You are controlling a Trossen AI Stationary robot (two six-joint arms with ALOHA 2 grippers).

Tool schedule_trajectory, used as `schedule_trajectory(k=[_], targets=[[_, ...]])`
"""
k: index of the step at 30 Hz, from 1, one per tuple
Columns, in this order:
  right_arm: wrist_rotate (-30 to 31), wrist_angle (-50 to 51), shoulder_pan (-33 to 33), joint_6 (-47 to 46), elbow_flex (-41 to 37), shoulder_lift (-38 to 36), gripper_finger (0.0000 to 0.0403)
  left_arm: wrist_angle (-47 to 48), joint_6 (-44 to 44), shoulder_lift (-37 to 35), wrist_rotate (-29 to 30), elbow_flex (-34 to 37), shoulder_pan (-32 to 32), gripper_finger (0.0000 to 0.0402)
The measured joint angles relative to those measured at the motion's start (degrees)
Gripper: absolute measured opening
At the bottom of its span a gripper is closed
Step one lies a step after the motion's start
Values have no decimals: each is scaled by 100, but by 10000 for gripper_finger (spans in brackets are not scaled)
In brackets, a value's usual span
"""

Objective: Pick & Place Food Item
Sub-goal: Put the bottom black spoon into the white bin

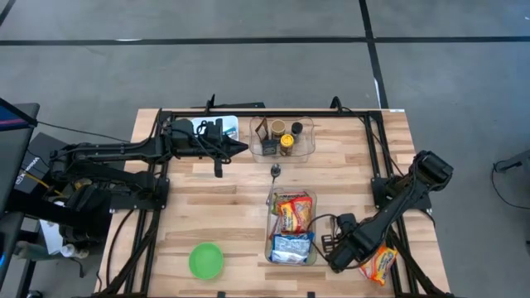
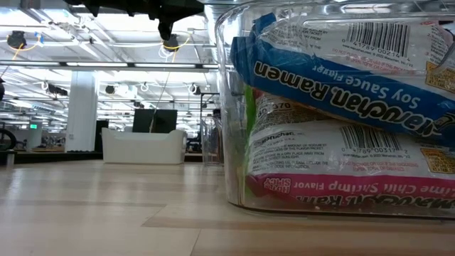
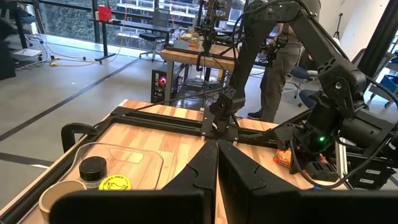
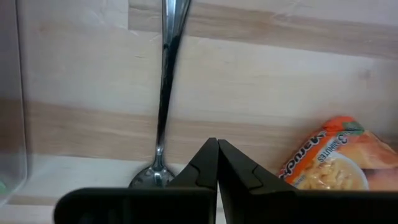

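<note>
Overhead, the wooden table (image 1: 215, 207) carried two clear bins. The nearer clear bin (image 1: 291, 228) held several ramen packets (image 1: 295, 213) — a blue soy-sauce one (image 2: 334, 64) lay across the top of the pile in the low view, with a pink-trimmed shrimp one (image 2: 348, 181) beneath it. The farther clear bin (image 1: 283, 136) held small jars and a cup, among them a yellow-lidded jar (image 1: 286, 141) and a black-lidded one (image 1: 296, 129).

The left gripper (image 1: 242, 148) hung just beside that farther bin, its fingers (image 3: 200, 169) pressed together with nothing between them. The right gripper (image 1: 329, 242) sat low at the table's near right, between the ramen bin and a loose orange ramen packet (image 1: 378, 264), which lay on the wood close to the table's edge, partly under the arm. Its fingers (image 4: 204, 163) were likewise pinched fully together and empty — the orange packet showed just beside them in the right wrist view, not gripped. A metal spoon (image 4: 163, 93) lay on the boards ahead of those fingers. A green bowl (image 1: 206, 260) stood well apart, toward the near left.
</note>
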State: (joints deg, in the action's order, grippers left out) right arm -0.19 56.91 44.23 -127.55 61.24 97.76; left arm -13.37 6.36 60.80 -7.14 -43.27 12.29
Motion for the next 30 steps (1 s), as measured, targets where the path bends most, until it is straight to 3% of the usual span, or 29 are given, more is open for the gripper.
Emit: schedule_trajectory(k=[30], targets=[[-282, -538, -219, 138, -25, 280, 0, -59, 0, 0, 0, 0, -1, 8]])
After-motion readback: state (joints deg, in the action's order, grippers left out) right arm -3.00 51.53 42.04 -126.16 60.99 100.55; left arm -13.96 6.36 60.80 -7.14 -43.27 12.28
